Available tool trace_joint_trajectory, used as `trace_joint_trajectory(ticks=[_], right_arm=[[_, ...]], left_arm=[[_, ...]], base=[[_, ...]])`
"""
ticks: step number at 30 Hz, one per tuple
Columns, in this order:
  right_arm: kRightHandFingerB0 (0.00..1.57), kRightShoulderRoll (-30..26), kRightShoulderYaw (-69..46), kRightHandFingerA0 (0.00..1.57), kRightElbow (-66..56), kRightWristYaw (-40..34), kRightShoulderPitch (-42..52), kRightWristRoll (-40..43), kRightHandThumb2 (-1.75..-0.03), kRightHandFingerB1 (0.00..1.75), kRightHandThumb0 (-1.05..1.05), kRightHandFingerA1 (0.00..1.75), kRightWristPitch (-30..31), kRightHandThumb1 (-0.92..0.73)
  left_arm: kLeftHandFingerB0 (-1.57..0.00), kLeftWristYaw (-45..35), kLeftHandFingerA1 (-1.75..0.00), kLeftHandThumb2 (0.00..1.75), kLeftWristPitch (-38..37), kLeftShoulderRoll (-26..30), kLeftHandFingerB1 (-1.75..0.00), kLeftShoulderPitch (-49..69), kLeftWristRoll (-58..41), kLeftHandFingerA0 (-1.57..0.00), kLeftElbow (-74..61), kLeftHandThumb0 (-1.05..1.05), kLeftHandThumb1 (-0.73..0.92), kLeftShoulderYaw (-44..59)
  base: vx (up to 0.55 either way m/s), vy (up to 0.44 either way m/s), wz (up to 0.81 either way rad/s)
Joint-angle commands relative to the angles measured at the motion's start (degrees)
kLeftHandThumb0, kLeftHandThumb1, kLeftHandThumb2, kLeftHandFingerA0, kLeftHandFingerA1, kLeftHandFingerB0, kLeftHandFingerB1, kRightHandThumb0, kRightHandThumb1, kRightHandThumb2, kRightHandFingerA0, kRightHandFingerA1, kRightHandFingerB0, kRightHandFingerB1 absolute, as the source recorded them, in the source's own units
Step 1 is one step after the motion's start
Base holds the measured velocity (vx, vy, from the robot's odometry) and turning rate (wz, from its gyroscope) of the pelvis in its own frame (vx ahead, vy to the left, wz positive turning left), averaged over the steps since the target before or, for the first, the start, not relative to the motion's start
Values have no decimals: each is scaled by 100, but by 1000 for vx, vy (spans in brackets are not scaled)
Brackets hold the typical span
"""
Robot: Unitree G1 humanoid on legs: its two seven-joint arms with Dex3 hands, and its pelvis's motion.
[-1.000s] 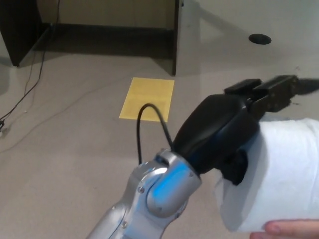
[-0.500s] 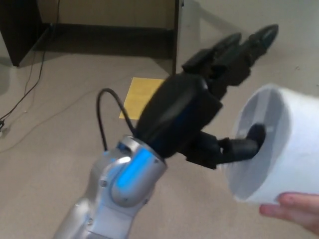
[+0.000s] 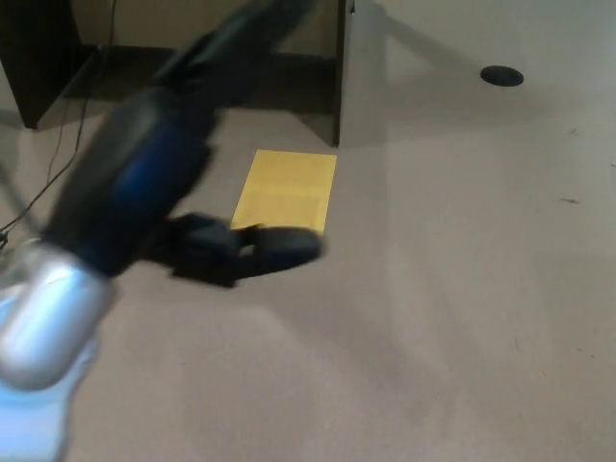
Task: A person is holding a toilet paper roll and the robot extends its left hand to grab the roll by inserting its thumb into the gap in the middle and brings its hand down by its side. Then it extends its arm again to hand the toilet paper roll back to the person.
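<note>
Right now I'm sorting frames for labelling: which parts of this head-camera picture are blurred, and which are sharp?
In the head view the left hand and its silver forearm are smeared by motion blur, the fingers at the top most of all; the thumb is soft too. The yellow sheet, the floor and the dark round spot stay fairly sharp. Lighting is even, no glare.

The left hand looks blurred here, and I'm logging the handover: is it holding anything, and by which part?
Nothing. The left hand is empty, thumb sticking out and fingers extended, over the floor. No toilet paper roll is in view.
</note>
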Motion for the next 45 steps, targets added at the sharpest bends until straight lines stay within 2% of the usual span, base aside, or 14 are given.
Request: trace_joint_trajectory(ticks=[1,14,16,18,19,22,23,26,31,35,36,42,43,45], right_arm=[[50,-76,-36,71,46,-113,-8,-18,-60,40,-36,57,11,-66],[49,-50,-79,67,56,-109,-55,24,-61,40,-38,58,36,-67],[49,-39,-86,67,75,-138,-55,27,-61,40,-38,58,43,-67],[49,-61,-108,68,82,-138,-53,46,-60,41,-38,63,29,-68],[43,-61,-132,65,97,-136,-57,67,-87,54,-43,70,62,-54],[43,-86,-147,64,86,-117,-32,83,-87,54,-43,70,45,-54],[50,-90,-159,69,87,-107,-28,96,-60,40,-37,59,41,-67],[49,-100,-216,67,87,-48,13,155,-61,40,-37,58,8,-67],[43,-126,-188,63,68,-109,42,71,-86,53,-43,65,34,-55],[48,-170,-228,69,59,-95,-78,67,-60,39,-37,56,70,-67],[41,-176,-240,63,52,-102,-105,68,-85,52,-43,65,58,-54],[41,-244,-357,65,64,-29,-133,136,-84,52,-44,68,41,-54],[47,-224,-344,69,77,-45,-150,106,-60,39,-36,60,37,-67],[40,-211,-331,64,76,-41,-209,65,-85,52,-44,67,61,-55]], left_arm=[[0,-340,-4,54,-1252,-29,0,2012,-1665,0,993,-66,40,1303],[-3,2016,-31,53,-3393,541,-23,3457,150,-13,6809,-32,42,1147],[0,1993,-49,85,-3176,591,-49,3365,144,0,6988,-21,34,1074],[-12,1943,-35,58,-3167,605,-31,3209,74,-15,7158,-34,40,1047],[-9,1833,-52,87,-3130,554,-50,3145,-73,-10,7151,-16,35,1116],[-12,1683,-53,86,-2882,545,-50,2941,-253,-12,7405,-15,33,1128],[-11,1602,-53,87,-2829,540,-50,2892,-323,-12,7466,-15,35,1142],[-27,1500,-38,57,-2812,521,-33,2793,-484,-25,7723,-26,42,1160],[-27,1415,-37,57,-2956,503,-32,2716,-660,-26,8030,-25,44,1146],[-32,1398,-36,53,-3164,507,-31,2502,-732,-33,8329,-19,45,1097],[-35,1460,-38,53,-3197,528,-32,2441,-696,-39,8384,-20,44,1065],[-44,1532,-45,59,-3399,522,-40,2205,-720,-54,8705,-30,39,950],[-49,1560,-48,60,-3394,585,-42,2188,-645,-61,8718,-30,41,883],[-57,1633,-45,53,-3459,654,-39,2122,-584,-69,8798,-24,45,793]], base=[[0,0,0],[0,0,0],[0,0,0],[0,0,0],[0,0,0],[0,0,0],[0,0,0],[0,0,0],[0,0,0],[0,0,0],[0,0,0],[0,0,0],[0,0,0],[0,0,0]])
